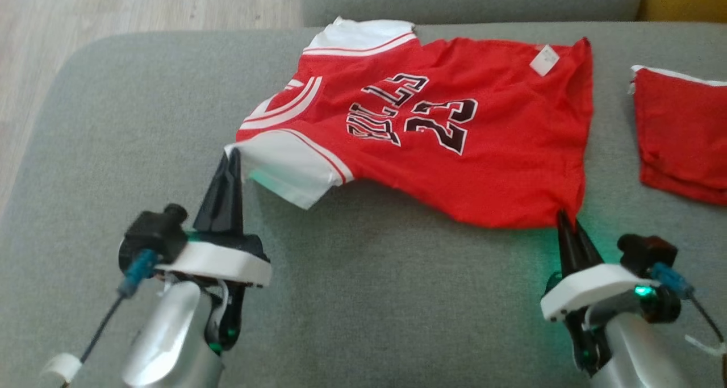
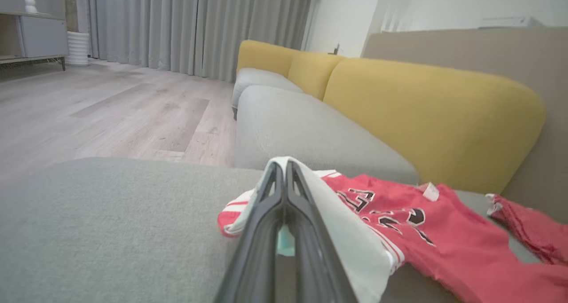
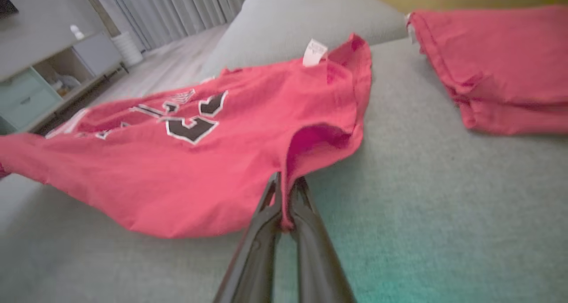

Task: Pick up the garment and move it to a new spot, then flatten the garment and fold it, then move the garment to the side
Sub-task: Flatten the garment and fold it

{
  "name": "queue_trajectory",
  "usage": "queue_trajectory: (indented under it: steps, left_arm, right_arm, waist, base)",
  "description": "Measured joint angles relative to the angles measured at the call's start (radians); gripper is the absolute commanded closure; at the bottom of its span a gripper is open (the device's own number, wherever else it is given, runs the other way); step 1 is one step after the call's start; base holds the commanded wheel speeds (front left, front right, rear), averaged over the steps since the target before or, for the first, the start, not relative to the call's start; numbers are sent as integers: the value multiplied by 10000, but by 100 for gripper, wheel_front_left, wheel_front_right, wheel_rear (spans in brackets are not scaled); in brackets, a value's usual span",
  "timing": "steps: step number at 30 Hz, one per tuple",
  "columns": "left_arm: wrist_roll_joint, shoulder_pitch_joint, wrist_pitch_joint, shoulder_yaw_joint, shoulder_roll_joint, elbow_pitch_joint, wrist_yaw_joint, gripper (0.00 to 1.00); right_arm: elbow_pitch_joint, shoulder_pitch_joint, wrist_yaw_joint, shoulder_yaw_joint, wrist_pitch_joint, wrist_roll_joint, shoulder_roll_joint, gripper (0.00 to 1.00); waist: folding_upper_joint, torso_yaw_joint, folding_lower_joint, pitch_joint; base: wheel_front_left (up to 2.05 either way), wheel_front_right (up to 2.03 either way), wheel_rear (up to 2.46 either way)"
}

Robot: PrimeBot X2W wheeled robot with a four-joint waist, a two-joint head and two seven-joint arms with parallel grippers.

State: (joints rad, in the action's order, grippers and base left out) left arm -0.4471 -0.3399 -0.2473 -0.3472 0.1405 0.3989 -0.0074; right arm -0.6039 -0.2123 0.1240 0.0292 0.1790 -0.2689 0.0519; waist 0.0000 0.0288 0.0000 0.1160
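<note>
Red cloth, and that's the garment [image 1: 454,149] you're holding: a jersey with two white sleeves and a black 23, spread across the grey sofa seat [image 1: 369,297], collar end toward your left and hem toward your right. You've got two tools on it, one at each near corner. Your left tool [image 1: 233,156] is clenched on the edge of the near white sleeve [image 1: 289,169]. In the left wrist view the white fabric wraps up and over both dark fingers, which are pressed tight together. Your right tool [image 1: 564,216] is pinched on the near corner of the red hem, and in the right wrist view a fold of red cloth is nipped right between the fingers. Between those two grips the near edge of the garment looks lifted a little off the seat, while the far side lies flat on it. One white tag [image 1: 544,60] sticks up at the far hem corner. Off to your right, well apart from the hem, there's a second red piece [image 1: 681,138], folded and lying flat on the same seat. Beyond it all, the left wrist view gives you three yellow back cushions [image 2: 435,116] in a row and pale wooden floor [image 2: 111,112] to the side.
</note>
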Motion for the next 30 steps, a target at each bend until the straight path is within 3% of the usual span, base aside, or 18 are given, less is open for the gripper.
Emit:
queue_trajectory:
  steps: [9,13,22,30]
  left_arm:
    - [-596,-1232,702,355,10,-848,-134,100]
    - [-757,-2125,817,616,-15,-1327,-96,100]
    - [-1151,-2569,1181,1223,40,-3277,387,100]
    - [-1294,-2609,2359,1540,453,-6197,976,100]
  right_arm:
    - [2238,-608,0,-211,-385,-109,6,100]
    - [3453,-1238,0,-290,-773,-130,360,100]
    - [6228,-1580,0,-437,-2004,-805,1411,100]
    - [8909,-1406,0,-1432,-3565,-1411,1450,100]
  waist:
    - [0,-3,-1,-476]
    - [0,-40,0,-708]
    - [0,-162,0,-1146]
    - [0,-158,-1,-928]
  base:
    - [0,0,0]
    - [0,0,0]
    - [0,0,0]
    - [0,0,0]
